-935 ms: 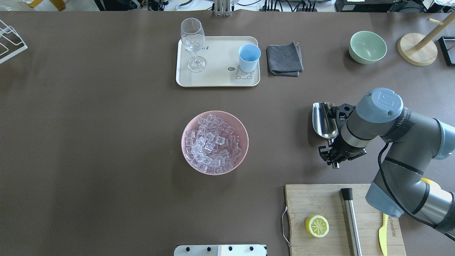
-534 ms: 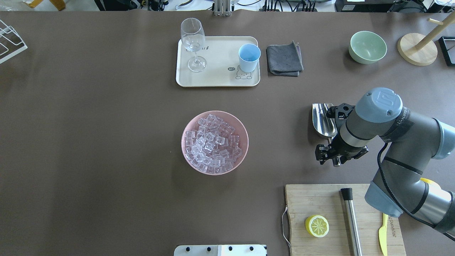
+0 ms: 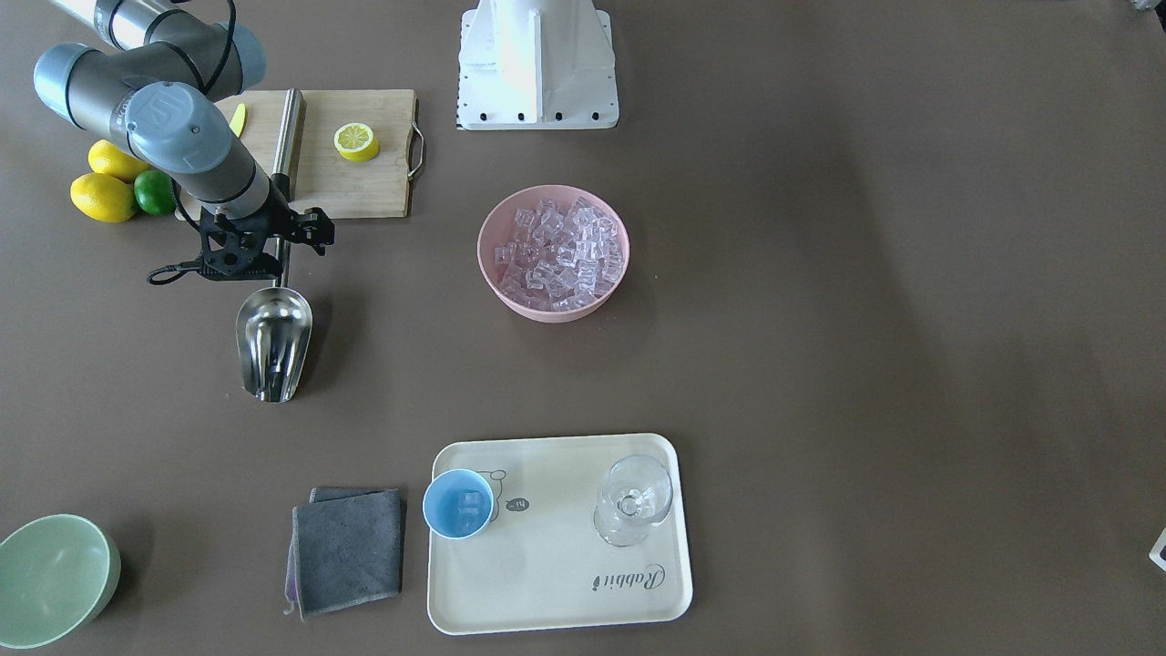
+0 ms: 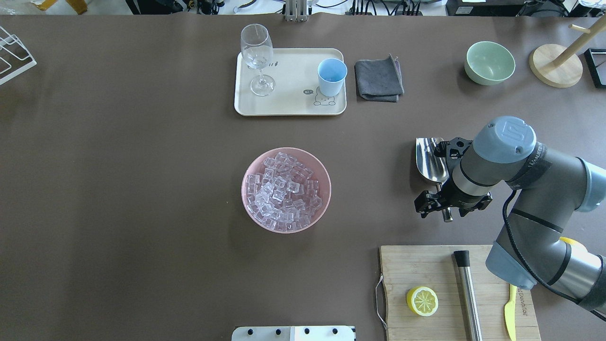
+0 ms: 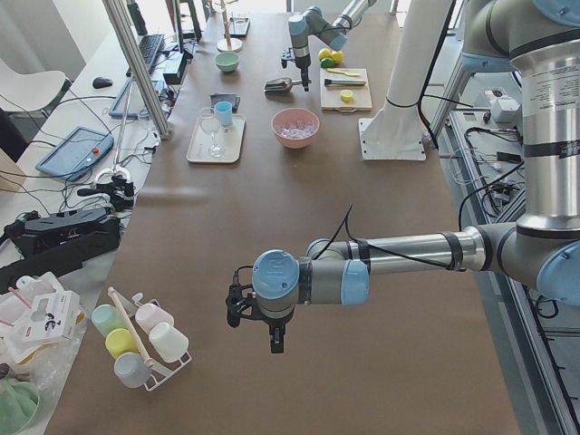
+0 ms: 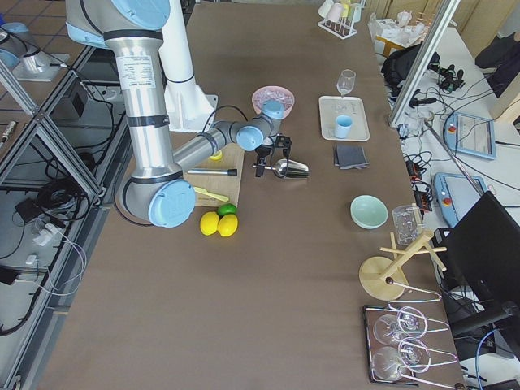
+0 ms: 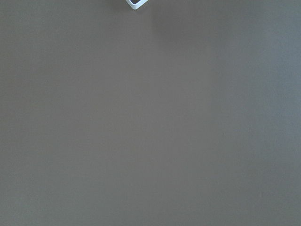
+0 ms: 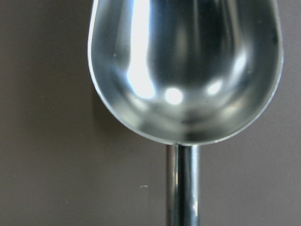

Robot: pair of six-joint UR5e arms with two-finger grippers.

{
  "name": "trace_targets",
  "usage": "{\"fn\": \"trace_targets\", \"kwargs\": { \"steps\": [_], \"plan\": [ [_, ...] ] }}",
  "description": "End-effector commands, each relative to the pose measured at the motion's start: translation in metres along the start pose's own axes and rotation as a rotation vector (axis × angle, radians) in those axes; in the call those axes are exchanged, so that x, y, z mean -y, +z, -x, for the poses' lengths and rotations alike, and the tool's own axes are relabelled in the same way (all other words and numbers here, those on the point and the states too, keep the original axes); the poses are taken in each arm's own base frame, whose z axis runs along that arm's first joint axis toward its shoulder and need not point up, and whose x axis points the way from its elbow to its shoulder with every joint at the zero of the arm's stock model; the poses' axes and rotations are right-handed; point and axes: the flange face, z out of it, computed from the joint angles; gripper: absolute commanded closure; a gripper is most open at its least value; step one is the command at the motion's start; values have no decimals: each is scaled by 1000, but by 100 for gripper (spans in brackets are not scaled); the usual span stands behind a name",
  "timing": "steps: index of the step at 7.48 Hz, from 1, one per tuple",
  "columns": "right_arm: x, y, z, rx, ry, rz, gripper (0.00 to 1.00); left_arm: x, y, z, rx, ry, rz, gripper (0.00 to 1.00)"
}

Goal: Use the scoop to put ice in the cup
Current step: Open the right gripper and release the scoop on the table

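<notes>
The steel scoop (image 4: 430, 158) lies on the table at the right, trough toward the far side; it fills the right wrist view (image 8: 188, 70). My right gripper (image 4: 447, 208) stands open over its thin handle, one finger on each side. The ice (image 4: 284, 192) fills a pink bowl (image 4: 326, 189) at mid-table. The light-blue cup (image 4: 332, 76) stands on the cream tray (image 4: 289, 106); the front view shows a cube inside the cup (image 3: 458, 504). My left gripper (image 5: 272, 340) hangs over bare table far to the left; I cannot tell whether it is open or shut.
A stemmed glass (image 4: 257, 47) shares the tray. A grey cloth (image 4: 378, 78) and green bowl (image 4: 490, 62) lie at the far right. The cutting board (image 4: 416, 265) holds a lemon half (image 4: 422, 301), steel cylinder (image 4: 468, 293) and yellow knife (image 4: 510, 312).
The right gripper's fingers have spread wider apart over the scoop's handle. The scoop has stayed in place on the table.
</notes>
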Motion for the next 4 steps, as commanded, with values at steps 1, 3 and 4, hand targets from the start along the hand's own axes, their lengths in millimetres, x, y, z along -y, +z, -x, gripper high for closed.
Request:
{"fn": "trace_targets", "kwargs": {
  "steps": [1, 3, 4],
  "plan": [
    [-3, -6, 2, 6, -5, -3, 1, 0, 0, 0, 0, 0, 0, 1],
    [-11, -36, 6, 41, -22, -35, 1, 0, 0, 0, 0, 0, 0, 1],
    [-12, -45, 6, 39, -15, -39, 1, 0, 0, 0, 0, 0, 0, 1]
  ]
}}
